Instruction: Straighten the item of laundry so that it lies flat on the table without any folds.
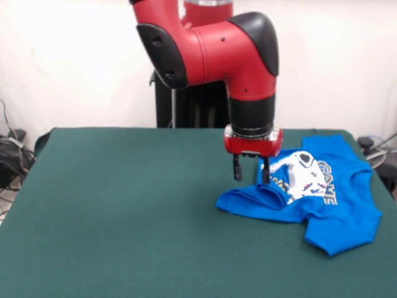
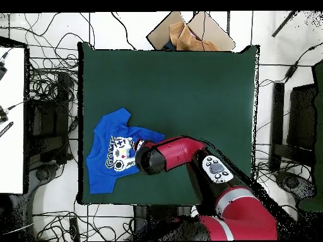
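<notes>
The item of laundry (image 1: 322, 198) is a small bright blue T-shirt lying on the table (image 1: 124, 211), but first take in the table itself: a big rectangle under dark green cloth, far larger than the shirt. From the front the shirt sits toward the right edge, about midway between the near and far sides; from above it lies (image 2: 104, 164) by the left edge, in the lower left part of the green.

Next in size is the red and black arm (image 1: 211, 49), which comes down over the shirt's inner side. From above, its thick red link (image 2: 180, 154) covers that side of the shirt, so the claw cannot be seen there.

The shirt is not flat. In the front view its left part is bunched into a raised, rounded fold, with the cloth rolled over on itself. One sleeve (image 1: 341, 233) spreads out toward the near right corner, and the rest lies flatter toward the far right. A white and grey print (image 1: 304, 174) shows on the chest, with pale lettering running beside it, partly crumpled.

The claw (image 1: 251, 172) hangs under a red wrist collar, its two dark fingers pointing straight down and standing apart with a gap between them. One finger meets the top of the bunched fold; the other is above bare green cloth just beside the shirt's edge.
</notes>
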You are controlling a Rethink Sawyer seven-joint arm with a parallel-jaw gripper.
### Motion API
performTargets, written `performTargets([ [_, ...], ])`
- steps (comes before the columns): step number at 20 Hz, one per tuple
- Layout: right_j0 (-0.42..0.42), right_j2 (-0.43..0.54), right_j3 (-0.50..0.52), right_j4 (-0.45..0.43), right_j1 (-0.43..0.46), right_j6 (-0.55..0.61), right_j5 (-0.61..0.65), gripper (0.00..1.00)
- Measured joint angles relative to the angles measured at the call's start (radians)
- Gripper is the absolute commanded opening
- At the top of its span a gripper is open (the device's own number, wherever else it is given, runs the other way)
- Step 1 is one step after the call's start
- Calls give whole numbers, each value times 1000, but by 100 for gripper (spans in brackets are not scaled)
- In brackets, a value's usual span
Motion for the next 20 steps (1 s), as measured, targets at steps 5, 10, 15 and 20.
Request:
performTargets([
  [5,-17,1,0,16,1,0,24,100],
  [10,-62,16,0,23,12,0,26,100],
  [15,-110,44,1,36,24,0,26,100],
  [20,-136,75,26,80,23,0,26,100],
])
